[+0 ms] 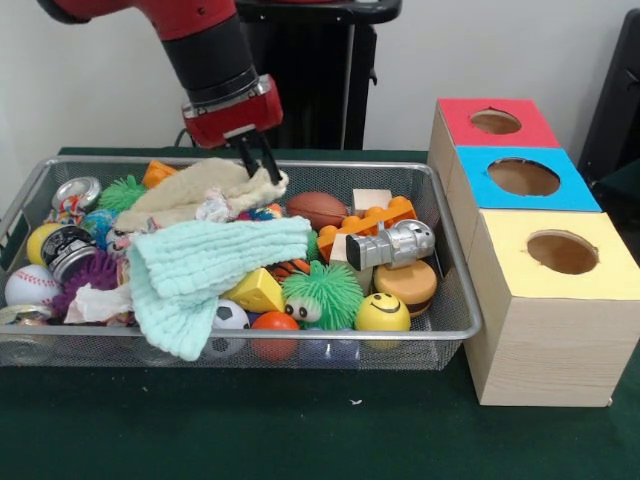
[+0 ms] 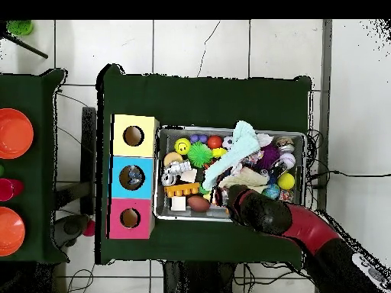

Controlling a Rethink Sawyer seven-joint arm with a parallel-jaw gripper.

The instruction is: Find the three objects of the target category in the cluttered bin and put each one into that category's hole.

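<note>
**Sawyer arm's gripper reaches cream cloth in packed wire basket**

Green cloth covers the table (image 1: 300, 430) where a silver wire-mesh basket (image 1: 455, 300) sits heaped with toys and rags, three light wooden boxes lined up just beside it. From the front, the red and black arm (image 1: 205, 50) descends from the upper left, and its gripper (image 1: 258, 160) has both dark fingers close together on the top edge of a cream fleecy cloth (image 1: 195, 190) at the far side of the basket; they appear to pinch it, though the pinch itself is hard to make out. A pale green knitted cloth (image 1: 205, 265) is draped over the middle of the heap, spilling toward the near rim. Around it lie a brown toy football (image 1: 317, 208), orange building bricks (image 1: 375, 220), a small silver robot figure (image 1: 395, 243), a green fuzzy ball with eyes (image 1: 322, 292), a yellow smiley ball (image 1: 382, 312), a toy burger (image 1: 406, 283), a baseball (image 1: 30, 285) and a drink can (image 1: 75, 192). No clear plastic bottle shows anywhere in the pile; any must be buried or hidden. The blue-faced box (image 1: 520, 180) stands between the red-faced box (image 1: 495, 122) and the yellow-faced box (image 1: 555, 255), its round hole (image 1: 523, 177) facing up and well apart from the gripper. Seen from overhead, the arm (image 2: 305, 225) crosses the basket's rim (image 2: 229, 217) beside the robot.
</note>
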